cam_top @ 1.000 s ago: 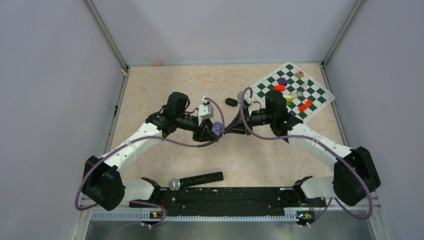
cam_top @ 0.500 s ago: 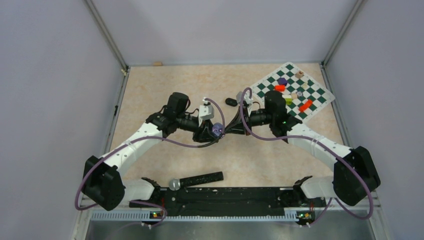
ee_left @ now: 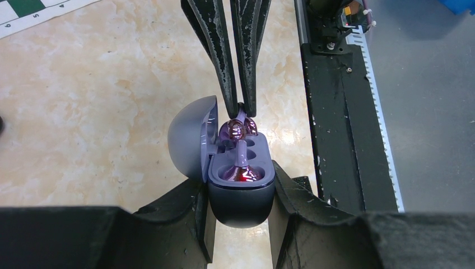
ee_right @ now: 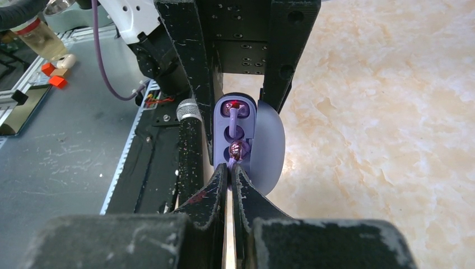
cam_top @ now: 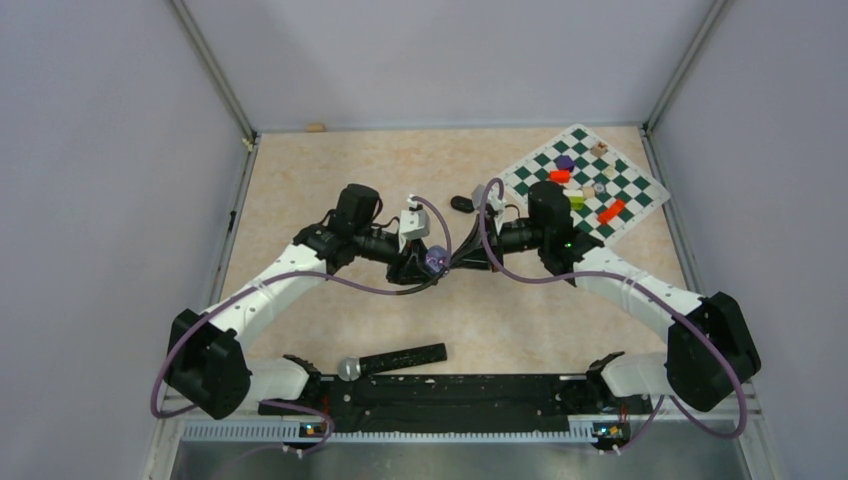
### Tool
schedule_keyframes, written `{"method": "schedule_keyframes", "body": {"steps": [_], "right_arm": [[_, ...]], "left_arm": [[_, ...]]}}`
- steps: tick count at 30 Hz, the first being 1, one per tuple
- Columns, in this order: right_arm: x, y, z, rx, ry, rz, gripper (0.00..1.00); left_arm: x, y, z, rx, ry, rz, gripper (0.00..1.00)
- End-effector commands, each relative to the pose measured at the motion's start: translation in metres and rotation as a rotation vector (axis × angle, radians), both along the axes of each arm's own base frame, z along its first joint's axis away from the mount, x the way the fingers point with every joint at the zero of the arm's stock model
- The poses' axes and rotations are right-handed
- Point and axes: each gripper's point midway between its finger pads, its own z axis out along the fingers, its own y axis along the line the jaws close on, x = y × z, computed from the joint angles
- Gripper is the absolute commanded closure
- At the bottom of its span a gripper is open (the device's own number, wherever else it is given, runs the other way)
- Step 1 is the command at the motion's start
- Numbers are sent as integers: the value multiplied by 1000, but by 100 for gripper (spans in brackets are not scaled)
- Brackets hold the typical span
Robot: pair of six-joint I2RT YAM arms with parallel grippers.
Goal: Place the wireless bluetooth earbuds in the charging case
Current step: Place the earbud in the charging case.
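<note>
From above, I see my left fingers [cam_top: 414,263] and my right fingers [cam_top: 459,258] meet in the middle of the tabletop [cam_top: 330,170]. The purple case [cam_top: 434,259] sits between them. The buds are too small to see here. A small black case [cam_top: 461,203] lies just behind the arms. A checkered board [cam_top: 585,180] with little blocks is at the far right, and a black bar [cam_top: 400,358] lies near the arm bases.

In the left wrist view, my left fingers [ee_left: 241,196] are clamped on the two sides of the case [ee_left: 241,204]. Its lid [ee_left: 190,143] is open and leans to the left. One earbud [ee_left: 242,171] sits in the near hole, with a red light glowing at it. My right fingers [ee_left: 238,109] come down from the top and are pinched on the second earbud [ee_left: 234,130]. It is right at the far hole, but I cannot tell if it is all the way in.

In the right wrist view, my right fingers [ee_right: 229,171] are almost together, with the stem of the second earbud [ee_right: 236,148] between the tips. The case [ee_right: 266,140] stands just past them, its holes facing me.

Since a second ago, very little has changed. My right wrist crept a tiny bit. The case and the left arm stayed about where they were.
</note>
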Motion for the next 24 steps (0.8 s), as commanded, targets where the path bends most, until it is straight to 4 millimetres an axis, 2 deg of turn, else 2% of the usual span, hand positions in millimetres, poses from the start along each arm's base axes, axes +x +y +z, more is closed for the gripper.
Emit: {"method": "schedule_keyframes", "body": {"steps": [1,24], "right_arm": [[-5,6,3,-11,-28,34,100],[-6,3,2,-30,-68,33,100]], "left_arm": [[4,-12,38,-98,-120,-57,94],[4,-12,38,-97,-121,-58,94]]}}
